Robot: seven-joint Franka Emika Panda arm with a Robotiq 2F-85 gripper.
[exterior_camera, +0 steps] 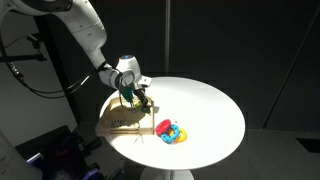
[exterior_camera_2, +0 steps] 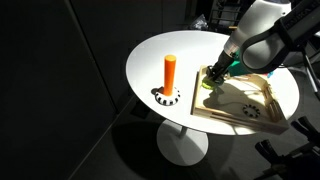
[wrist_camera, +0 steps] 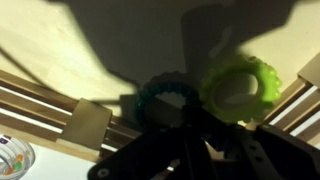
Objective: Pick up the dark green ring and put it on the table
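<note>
Working remotely, I see the gripper [exterior_camera_2: 213, 81] hanging low over a corner of the wooden tray [exterior_camera_2: 272, 98]. Its dark fingers are right at the dark green ring [wrist_camera: 165, 95], which sits against a lime-green ring [wrist_camera: 240, 85] by the tray's slatted edge; the claw is nearly closed. Bare white table [exterior_camera: 215, 105] lies open beyond the tray, with a heap of coloured rings [exterior_camera: 171, 131] near one rim and an orange peg [exterior_camera_2: 170, 72] upright well apart near another.
</note>
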